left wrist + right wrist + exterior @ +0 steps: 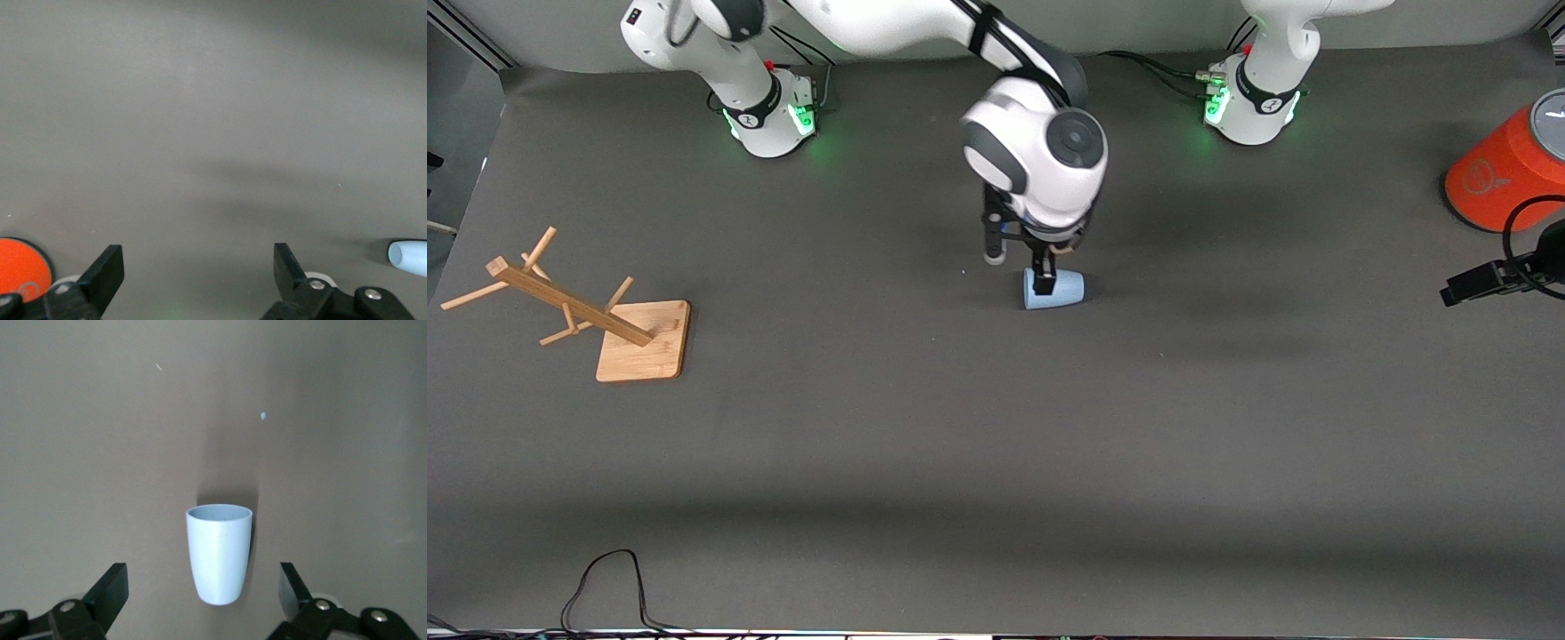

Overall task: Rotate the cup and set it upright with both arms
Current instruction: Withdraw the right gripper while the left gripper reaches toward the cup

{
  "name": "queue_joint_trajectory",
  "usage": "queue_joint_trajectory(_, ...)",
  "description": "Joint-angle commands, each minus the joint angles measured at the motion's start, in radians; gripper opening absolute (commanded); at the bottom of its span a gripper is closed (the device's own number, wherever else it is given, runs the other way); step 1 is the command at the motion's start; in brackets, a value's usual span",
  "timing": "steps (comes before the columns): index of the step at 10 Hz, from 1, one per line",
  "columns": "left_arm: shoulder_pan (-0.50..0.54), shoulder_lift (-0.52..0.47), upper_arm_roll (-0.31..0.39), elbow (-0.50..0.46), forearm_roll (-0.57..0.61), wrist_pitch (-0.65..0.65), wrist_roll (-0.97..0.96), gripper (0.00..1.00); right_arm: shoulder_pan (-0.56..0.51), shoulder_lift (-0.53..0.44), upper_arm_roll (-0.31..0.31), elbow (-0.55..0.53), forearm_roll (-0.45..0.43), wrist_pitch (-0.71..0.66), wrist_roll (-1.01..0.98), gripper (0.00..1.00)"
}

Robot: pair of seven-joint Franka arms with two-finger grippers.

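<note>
Right gripper (202, 600) positioned over toppled cup (1054, 290), fingers spread wide; nothing grasped.

I see the cup on its side at table centre. Risk: round wall rolls away if one finger touches first. Left gripper (199, 277) waits, spread wide, empty.

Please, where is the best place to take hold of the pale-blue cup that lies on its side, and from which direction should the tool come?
Probably across the middle of the cup body, coming straight down from above. It lies on its side on the table, so its round wall is free on both flanks. The right tool already hangs over it, open, one finger on each side. The left tool waits open, away from the cup.
</note>
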Motion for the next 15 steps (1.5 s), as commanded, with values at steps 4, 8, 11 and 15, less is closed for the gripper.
queue_joint_trajectory(4,-0.170,0.069,-0.031,0.023,-0.075,0.045,-0.176,1.00,-0.380,-0.440,0.111,-0.290,0.018,-0.128,-0.727,1.00)
queue_joint_trajectory(8,-0.452,0.192,-0.031,0.025,0.018,0.154,-0.498,1.00,-0.696,-0.589,0.112,-0.358,0.014,-0.219,-1.486,1.00)
queue_joint_trajectory(11,-0.618,0.265,-0.031,0.023,0.072,0.150,-0.750,1.00,-0.880,-0.614,0.114,-0.370,0.006,-0.219,-1.931,1.00)
queue_joint_trajectory(15,-0.800,0.359,-0.031,0.032,0.158,0.155,-1.075,1.00,-0.931,-0.611,0.106,-0.372,-0.060,-0.170,-2.280,1.00)
